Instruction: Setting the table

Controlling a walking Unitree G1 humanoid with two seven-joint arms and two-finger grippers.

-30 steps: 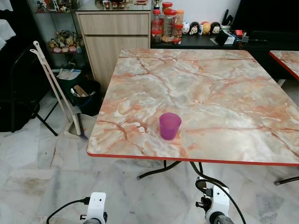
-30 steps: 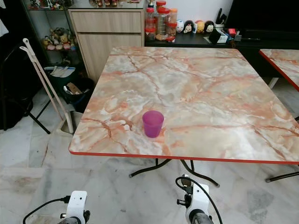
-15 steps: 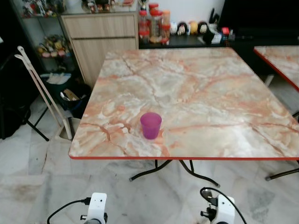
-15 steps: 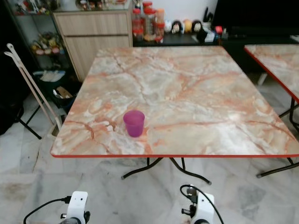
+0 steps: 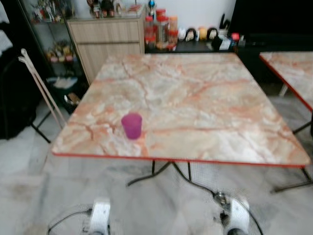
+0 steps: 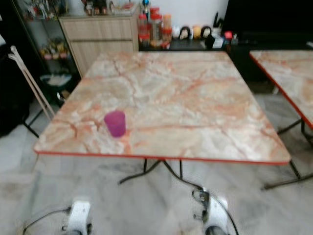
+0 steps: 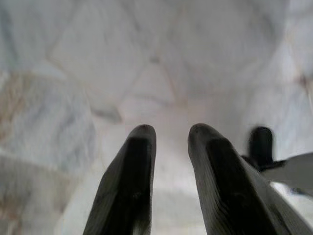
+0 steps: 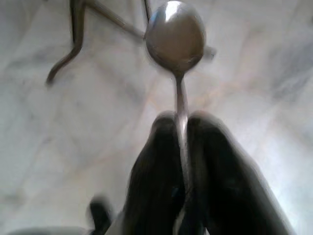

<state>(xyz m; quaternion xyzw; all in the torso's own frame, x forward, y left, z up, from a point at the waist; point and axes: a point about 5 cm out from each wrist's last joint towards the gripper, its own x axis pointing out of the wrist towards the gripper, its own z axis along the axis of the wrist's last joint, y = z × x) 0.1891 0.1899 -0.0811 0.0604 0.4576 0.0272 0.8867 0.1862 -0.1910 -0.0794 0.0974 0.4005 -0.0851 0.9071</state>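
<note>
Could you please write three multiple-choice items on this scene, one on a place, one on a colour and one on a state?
1. Where does the cup stand on the marble table?
A. near its front edge, toward the robot's left
B. at its far right corner
C. on the floor beneath it

2. What colour is the cup?
A. green
B. purple
C. white

3. What is the right claw doing?
A. hanging open
B. gripping the cup
C. gripping a spoon

Answers: 1 A, the cup sits by the table's red front edge. 2 B, it is plainly purple. 3 C, the right claw pinches the handle of the spoon.
</note>
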